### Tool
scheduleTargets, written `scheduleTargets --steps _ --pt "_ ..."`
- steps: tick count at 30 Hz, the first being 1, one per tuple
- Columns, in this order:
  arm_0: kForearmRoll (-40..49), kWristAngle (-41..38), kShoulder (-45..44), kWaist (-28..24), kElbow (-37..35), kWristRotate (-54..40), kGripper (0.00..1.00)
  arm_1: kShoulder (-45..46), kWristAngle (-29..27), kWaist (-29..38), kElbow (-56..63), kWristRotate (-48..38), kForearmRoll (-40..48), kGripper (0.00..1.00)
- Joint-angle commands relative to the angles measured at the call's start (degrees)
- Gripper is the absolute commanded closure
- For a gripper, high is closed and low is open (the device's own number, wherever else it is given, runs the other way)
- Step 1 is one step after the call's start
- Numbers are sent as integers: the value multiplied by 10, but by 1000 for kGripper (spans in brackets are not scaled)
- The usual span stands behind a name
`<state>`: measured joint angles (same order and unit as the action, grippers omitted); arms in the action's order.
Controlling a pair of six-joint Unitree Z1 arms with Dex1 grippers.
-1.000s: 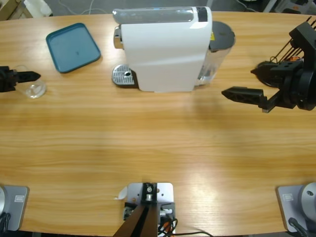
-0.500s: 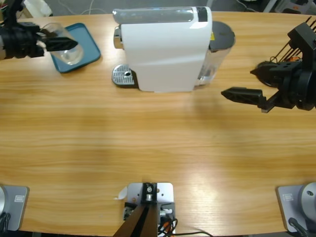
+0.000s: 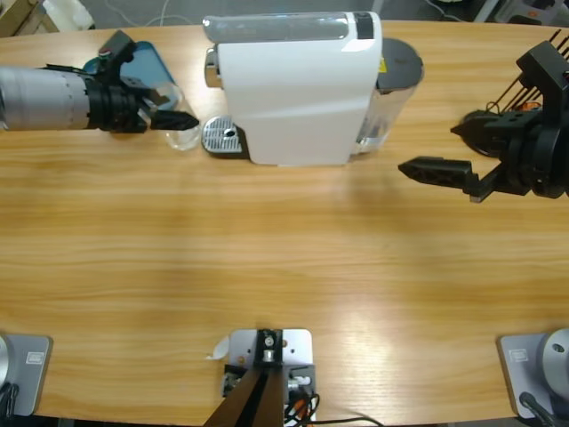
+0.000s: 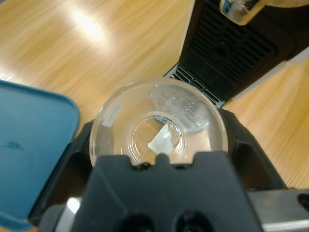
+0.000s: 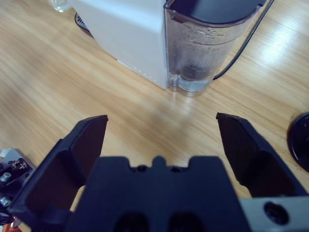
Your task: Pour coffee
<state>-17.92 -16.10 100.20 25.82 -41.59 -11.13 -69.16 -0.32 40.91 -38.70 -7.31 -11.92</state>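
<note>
A small clear glass point(image 3: 184, 133) hangs just left of the drip tray point(image 3: 222, 136) of the white coffee machine point(image 3: 293, 89). My left gripper point(image 3: 180, 121) is shut on it. In the left wrist view the glass point(image 4: 159, 130) sits between both jaws, just short of the black drip grille point(image 4: 227, 48) and the spout point(image 4: 241, 9) above it. The coffee is out of view. My right gripper point(image 3: 428, 148) stands open to the right of the machine, nothing between its jaws point(image 5: 159, 125). It faces the machine's water tank point(image 5: 207, 43).
A teal tray point(image 3: 142, 55) lies behind the left arm, and shows at the left wrist view's edge point(image 4: 29, 140). A black cable point(image 5: 241, 43) runs behind the tank. A round black object point(image 5: 299, 140) sits at the right wrist view's edge.
The left arm carried the glass from the table's left edge, over the teal tray, to beside the machine's drip tray. The right arm has not moved.
</note>
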Motion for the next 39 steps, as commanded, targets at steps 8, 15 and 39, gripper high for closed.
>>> scheduleTargets --steps 8,15,39 --pt "37 -15 90 27 -97 -8 579 -23 9 -9 16 -9 -1 0" --pt "41 -21 103 45 -96 -8 579 -23 9 -9 16 -9 -1 0" --pt "77 -53 73 34 -90 -31 4 -30 14 -9 17 -9 1 0"
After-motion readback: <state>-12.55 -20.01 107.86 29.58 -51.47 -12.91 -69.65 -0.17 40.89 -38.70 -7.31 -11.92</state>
